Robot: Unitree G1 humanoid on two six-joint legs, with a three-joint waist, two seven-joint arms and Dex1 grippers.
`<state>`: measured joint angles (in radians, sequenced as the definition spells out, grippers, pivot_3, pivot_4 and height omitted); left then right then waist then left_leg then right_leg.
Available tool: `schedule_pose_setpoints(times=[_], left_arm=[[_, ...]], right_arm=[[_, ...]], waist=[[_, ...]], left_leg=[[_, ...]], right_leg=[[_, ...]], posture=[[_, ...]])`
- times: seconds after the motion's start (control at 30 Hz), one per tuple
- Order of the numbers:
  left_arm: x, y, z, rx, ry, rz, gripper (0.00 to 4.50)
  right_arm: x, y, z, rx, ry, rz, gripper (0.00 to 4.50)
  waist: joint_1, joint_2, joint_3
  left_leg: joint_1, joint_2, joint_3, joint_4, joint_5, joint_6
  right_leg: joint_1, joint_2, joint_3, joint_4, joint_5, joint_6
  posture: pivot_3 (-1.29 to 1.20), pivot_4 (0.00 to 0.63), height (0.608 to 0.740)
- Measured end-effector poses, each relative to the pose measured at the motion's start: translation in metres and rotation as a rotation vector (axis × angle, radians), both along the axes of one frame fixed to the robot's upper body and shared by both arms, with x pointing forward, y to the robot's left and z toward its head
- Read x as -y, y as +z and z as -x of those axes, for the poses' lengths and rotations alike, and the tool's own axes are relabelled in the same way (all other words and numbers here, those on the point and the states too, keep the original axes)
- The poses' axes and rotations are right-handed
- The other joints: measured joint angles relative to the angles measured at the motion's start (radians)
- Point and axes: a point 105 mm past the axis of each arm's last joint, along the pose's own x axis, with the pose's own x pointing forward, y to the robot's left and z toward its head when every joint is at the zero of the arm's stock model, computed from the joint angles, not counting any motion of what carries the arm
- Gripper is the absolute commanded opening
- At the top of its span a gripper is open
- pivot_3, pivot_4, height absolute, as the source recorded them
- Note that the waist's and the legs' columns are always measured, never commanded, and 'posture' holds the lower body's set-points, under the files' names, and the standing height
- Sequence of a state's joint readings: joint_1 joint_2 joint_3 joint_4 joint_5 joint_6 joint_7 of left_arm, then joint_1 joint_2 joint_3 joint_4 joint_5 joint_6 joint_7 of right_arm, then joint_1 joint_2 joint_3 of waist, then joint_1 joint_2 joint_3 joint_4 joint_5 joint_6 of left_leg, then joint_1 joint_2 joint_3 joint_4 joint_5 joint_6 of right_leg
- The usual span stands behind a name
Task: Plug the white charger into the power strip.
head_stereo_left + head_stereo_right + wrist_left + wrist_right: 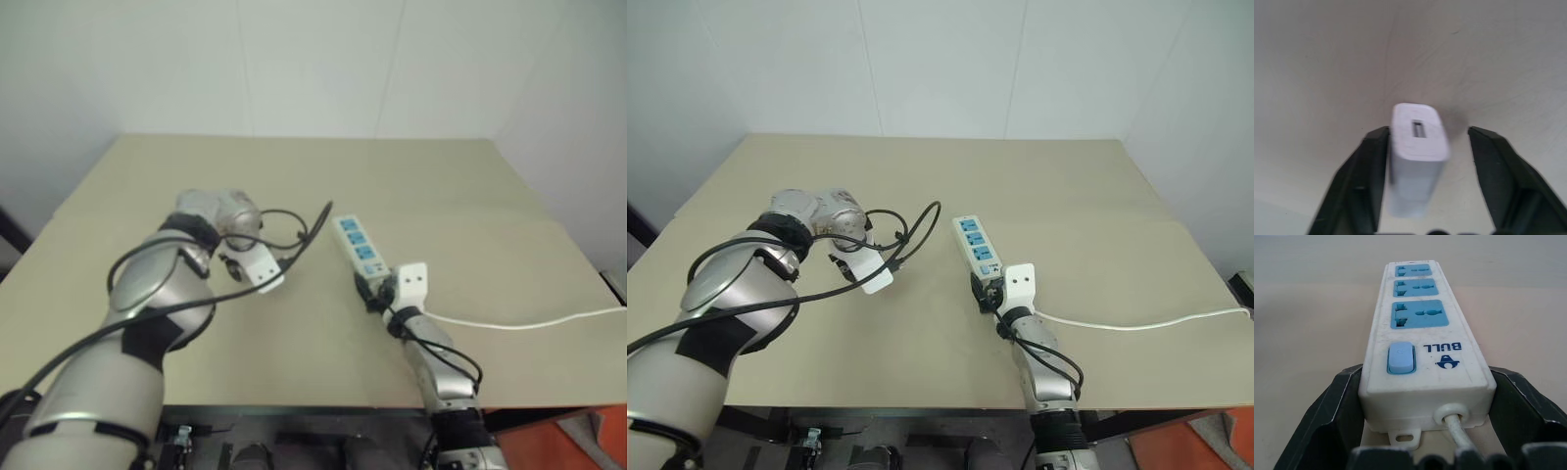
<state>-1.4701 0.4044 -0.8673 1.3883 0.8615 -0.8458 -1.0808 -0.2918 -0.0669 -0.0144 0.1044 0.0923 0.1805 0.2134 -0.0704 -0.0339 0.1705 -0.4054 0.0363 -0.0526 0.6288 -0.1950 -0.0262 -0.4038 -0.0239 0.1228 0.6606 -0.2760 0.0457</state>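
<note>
Left gripper [1422, 161] half-closed around the charger [1417, 156], one finger touching, other apart; charger well left of the strip [1422, 338]. Right gripper [1425, 406] clamps strip's cord end. Charger: light, rigid, slick; pinch flat sides

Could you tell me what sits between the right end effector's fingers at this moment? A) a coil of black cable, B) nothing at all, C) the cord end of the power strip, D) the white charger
C: in the right wrist view, the right end effector has its fingers on either side of the power strip at the end with the switch and cord exit.
</note>
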Motion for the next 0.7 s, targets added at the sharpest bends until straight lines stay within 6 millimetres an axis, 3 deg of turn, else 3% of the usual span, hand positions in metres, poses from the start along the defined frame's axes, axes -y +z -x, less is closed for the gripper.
schedule_pose_setpoints(times=[0.07,0.1,0.33,0.47,0.6,0.7], left_arm=[[0.0,0.0,-0.001,0.006,-0.002,0.005,1.09],[0.001,0.0,-0.001,0.005,0.001,0.017,1.01],[0.006,0.0,0.0,-0.008,0.021,0.073,1.01],[0.023,0.007,0.003,-0.039,0.037,0.206,1.01],[0.042,0.025,0.006,-0.082,0.057,0.408,1.01],[0.056,0.053,0.012,-0.164,0.078,0.643,1.01]], right_arm=[[0.0,0.0,0.0,0.0,0.0,-0.001,3.42],[0.0,0.0,0.0,0.0,0.0,0.0,3.42],[0.001,0.0,0.0,-0.001,-0.001,0.002,3.42],[0.001,0.0,0.0,-0.002,-0.001,0.005,3.42],[0.002,0.0,0.0,0.0,0.012,0.019,3.42],[0.006,0.0,0.0,0.001,0.042,0.048,3.42]], waist=[[0.0,0.0,0.0],[0.0,0.0,0.0],[0.0,0.0,0.0],[0.001,0.0,0.0],[0.0,0.0,0.0],[0.0,0.0,0.0]], left_leg=[[0.0,0.0,0.0,0.0,0.0,0.0],[0.0,0.0,0.0,0.0,0.0,0.0],[0.0,0.0,0.0,0.0,0.0,0.0],[0.0,0.0,0.0,0.001,0.0,0.0],[0.0,0.0,0.0,0.001,0.0,0.0],[0.0,0.0,0.0,0.001,0.0,0.0]], right_leg=[[0.0,0.0,0.0,0.0,0.0,0.0],[0.0,0.0,0.0,0.0,0.0,0.0],[0.0,0.0,0.0,0.001,0.0,0.0],[0.0,-0.001,0.0,0.001,0.0,0.0],[0.0,-0.001,-0.001,0.002,0.0,0.0],[0.0,-0.001,-0.001,0.002,0.0,0.0]], posture=[[0.0,0.15,0.74],[0.0,0.15,0.74],[0.0,0.15,0.74],[0.0,0.15,0.74],[0.0,0.15,0.74],[0.0,0.15,0.74]])
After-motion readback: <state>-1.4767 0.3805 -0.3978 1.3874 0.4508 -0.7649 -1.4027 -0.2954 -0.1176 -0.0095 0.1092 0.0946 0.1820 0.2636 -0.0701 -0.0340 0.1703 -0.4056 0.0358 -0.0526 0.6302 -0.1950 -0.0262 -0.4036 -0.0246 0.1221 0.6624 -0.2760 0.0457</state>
